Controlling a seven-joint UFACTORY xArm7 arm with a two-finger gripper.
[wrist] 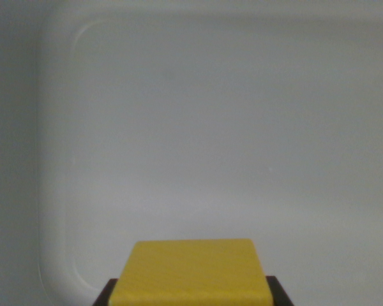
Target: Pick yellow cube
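We see the yellow cube between the dark fingers, which look clamped on it. We should lift straight up from the white tray, keeping the grip firm.

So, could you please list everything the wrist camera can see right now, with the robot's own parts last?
cube: one, yellow, bottom centre of the wrist view, cut off by the lower edge.
tray: one, pale grey-white, fills nearly the whole view; its raised rim with rounded corners runs along the top and the wrist view's left; its floor is bare apart from the cube.
hand: two dark finger tips, one showing at each lower side of the cube at the bottom edge; they flank the cube closely, but whether they press on it cannot be told.
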